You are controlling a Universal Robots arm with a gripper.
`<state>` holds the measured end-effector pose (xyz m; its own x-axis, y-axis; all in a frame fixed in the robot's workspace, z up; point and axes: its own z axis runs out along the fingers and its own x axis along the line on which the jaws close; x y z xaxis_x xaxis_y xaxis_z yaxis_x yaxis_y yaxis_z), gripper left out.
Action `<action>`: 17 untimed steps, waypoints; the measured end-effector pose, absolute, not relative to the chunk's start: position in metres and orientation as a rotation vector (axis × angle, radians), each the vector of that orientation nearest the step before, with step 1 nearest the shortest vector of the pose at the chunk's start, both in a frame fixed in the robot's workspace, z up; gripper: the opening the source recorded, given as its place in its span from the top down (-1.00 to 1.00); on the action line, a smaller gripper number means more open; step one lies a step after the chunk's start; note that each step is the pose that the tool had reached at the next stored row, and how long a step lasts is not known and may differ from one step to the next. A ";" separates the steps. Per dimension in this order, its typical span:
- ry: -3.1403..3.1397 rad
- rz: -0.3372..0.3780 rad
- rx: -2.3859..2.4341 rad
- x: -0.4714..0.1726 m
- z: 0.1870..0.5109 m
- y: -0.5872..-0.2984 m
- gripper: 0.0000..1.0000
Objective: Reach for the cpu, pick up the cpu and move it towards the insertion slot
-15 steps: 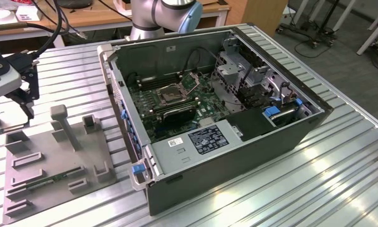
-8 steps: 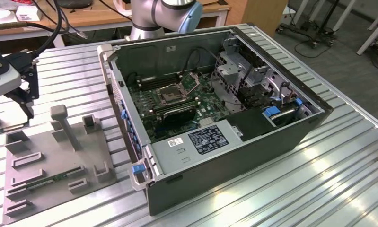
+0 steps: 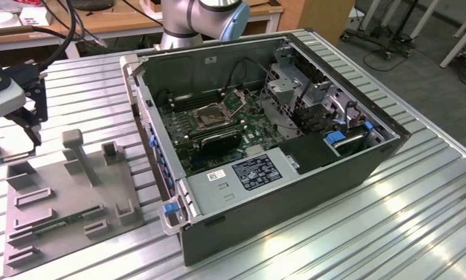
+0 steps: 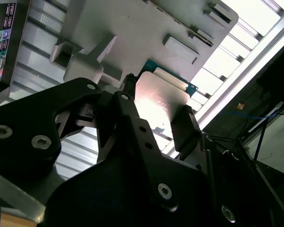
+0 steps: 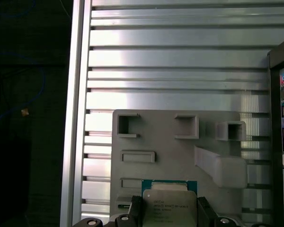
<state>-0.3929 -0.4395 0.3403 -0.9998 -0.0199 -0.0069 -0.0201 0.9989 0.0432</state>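
Observation:
The cpu, a flat square chip with a silvery top and a green rim, sits between my gripper's two black fingers in both wrist views. My gripper is shut on the cpu, one finger pressed to each side edge, just over the grey fixture plate. In the exterior view the gripper hangs at the far left over that plate's far end. The insertion slot, a square socket with a metal frame, lies on the green motherboard inside the open computer case, well to the exterior view's right of the gripper.
The grey fixture plate carries upright posts and pockets, and a thin green memory stick. The case walls stand between plate and motherboard. Drive cage and cables fill the case's right side. The ribbed metal table ends beside the plate.

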 end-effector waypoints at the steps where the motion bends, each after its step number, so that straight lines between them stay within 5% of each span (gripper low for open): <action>1: 3.134 0.068 -0.031 -0.393 0.341 -0.439 -0.08; 17: 3.134 0.068 -0.031 -0.383 0.342 -0.439 -0.08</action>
